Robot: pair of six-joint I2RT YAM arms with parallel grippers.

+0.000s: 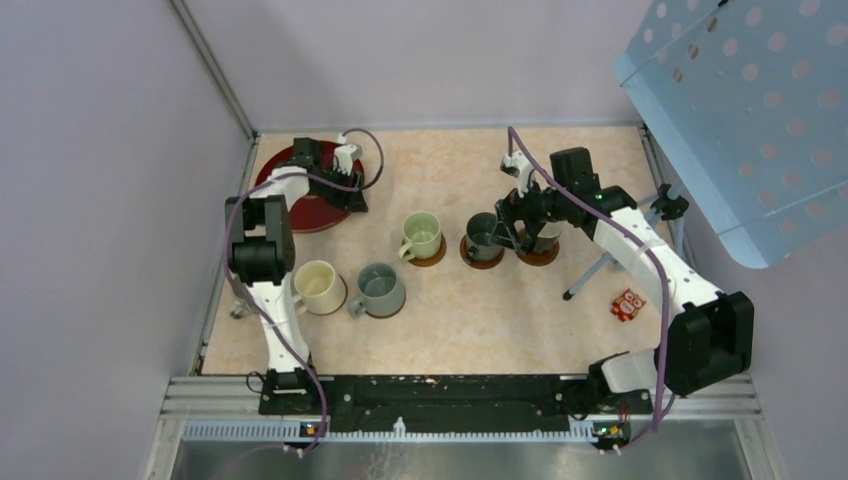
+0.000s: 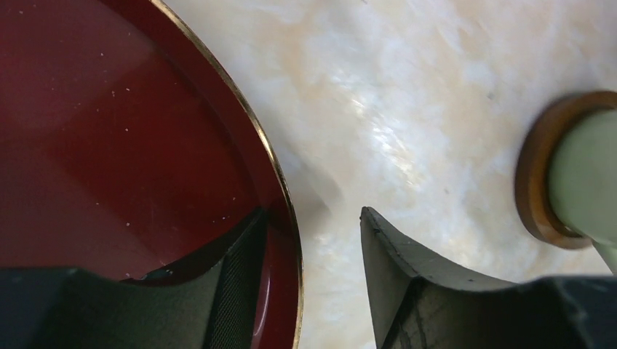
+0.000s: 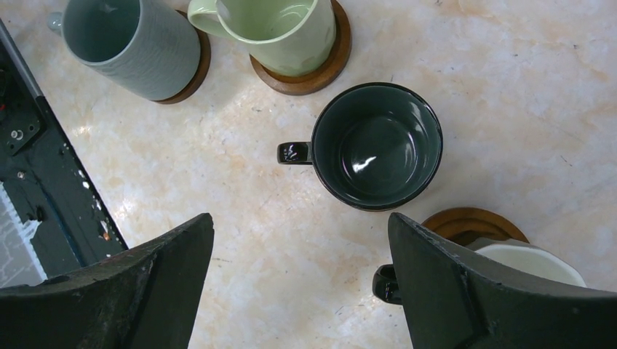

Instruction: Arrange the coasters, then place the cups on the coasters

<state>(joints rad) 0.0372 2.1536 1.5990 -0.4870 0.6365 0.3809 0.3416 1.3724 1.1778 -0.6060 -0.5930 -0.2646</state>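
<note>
In the top view my left gripper (image 1: 349, 190) sits at the right edge of the dark red tray (image 1: 275, 178). The left wrist view shows it open (image 2: 313, 214), jaws astride the tray's gold rim (image 2: 276, 171): one finger inside the tray, the other over the table with a gap. My right gripper (image 3: 300, 218) hangs wide open and empty over bare table, just short of a dark green cup (image 3: 377, 145). A cream cup (image 3: 535, 260) on a coaster (image 3: 473, 222) sits behind its right finger. A pale green cup (image 3: 280, 29) and a ribbed grey cup (image 3: 134, 40) stand on coasters.
A cream cup (image 1: 317, 285) on its coaster stands near the left arm. A red owl figure (image 1: 628, 304) lies at the right, beside a metal stand (image 1: 598, 270). A blue perforated panel (image 1: 740, 120) overhangs the far right corner. Walls close the left and back.
</note>
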